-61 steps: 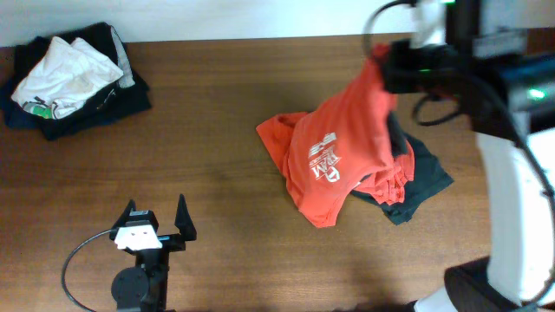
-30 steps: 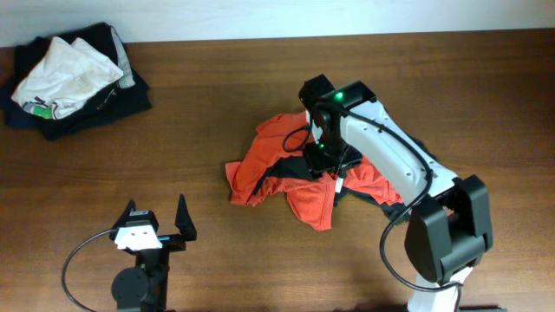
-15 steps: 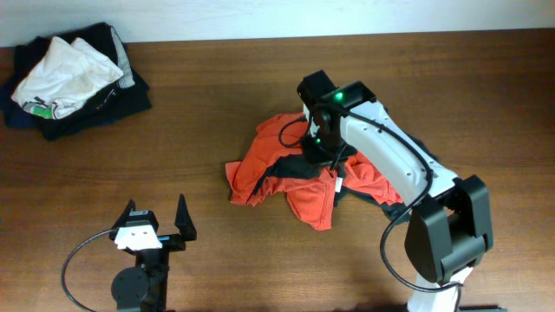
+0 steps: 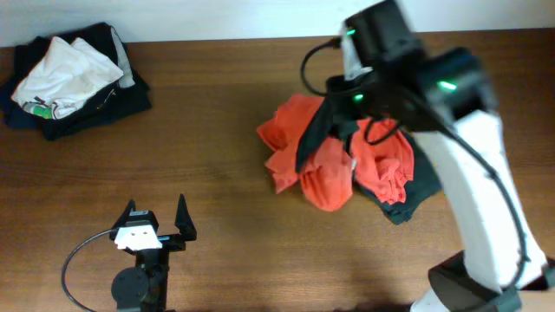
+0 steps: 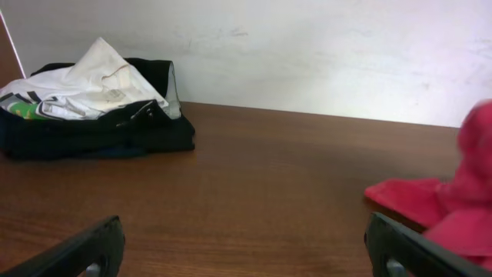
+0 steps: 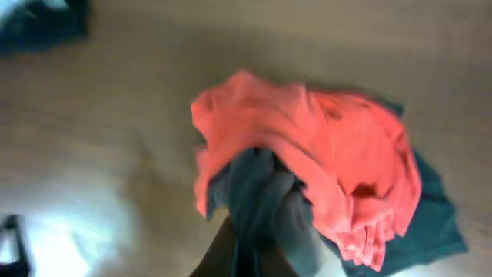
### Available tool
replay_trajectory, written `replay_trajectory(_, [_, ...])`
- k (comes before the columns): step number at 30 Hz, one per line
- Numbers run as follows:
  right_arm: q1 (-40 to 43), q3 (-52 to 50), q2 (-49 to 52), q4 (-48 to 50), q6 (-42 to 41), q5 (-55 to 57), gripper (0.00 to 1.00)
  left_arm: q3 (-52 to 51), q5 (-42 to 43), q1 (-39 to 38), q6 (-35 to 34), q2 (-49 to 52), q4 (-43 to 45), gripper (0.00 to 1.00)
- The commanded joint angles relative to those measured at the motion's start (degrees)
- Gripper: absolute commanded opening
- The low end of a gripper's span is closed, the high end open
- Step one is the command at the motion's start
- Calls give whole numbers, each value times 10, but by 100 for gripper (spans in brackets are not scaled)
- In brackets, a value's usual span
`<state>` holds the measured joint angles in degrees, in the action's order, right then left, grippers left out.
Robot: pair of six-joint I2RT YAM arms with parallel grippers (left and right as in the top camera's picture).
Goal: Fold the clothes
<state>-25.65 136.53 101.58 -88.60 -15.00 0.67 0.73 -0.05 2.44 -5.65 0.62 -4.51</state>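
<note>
Overhead, the right pincer (image 4: 347,85) hung raised above the table (image 4: 225,130), pinching a strip of dark cloth (image 4: 316,130) that draped down onto the crumpled orange shirt (image 4: 325,182) at mid-table. The danger, as I judged it, was that further lifting would drag the orange shirt up with the dark cloth and tangle both into a worse heap, or that a thin pinch would let the cloth slip free. The left pincer (image 4: 157,208) sat spread near the front edge, well apart, too far off to steady anything.
</note>
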Motion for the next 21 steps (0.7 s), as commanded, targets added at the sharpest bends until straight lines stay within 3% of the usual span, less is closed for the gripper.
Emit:
replay_trajectory(1, [-2, 128, -12, -12, -3, 14, 9, -2, 0, 3, -3, -3, -2, 99])
replay_trajectory(4, [0, 229, -12, -14, 1, 18, 4, -2, 0, 3, -3, -3, -2, 99])
replay_trajectory(10, [3, 367, -25, 22, 10, 58, 4, -2, 0, 3, -3, -3, -2, 99])
replay_trajectory(14, [3, 372, -63, 28, 2, 280, 4, -2, 0, 3, -3, -3, -2, 99])
replay_trajectory(21, [2, 372, -110, 115, -32, 338, 4, -2, 0, 3, -3, -3, -2, 99])
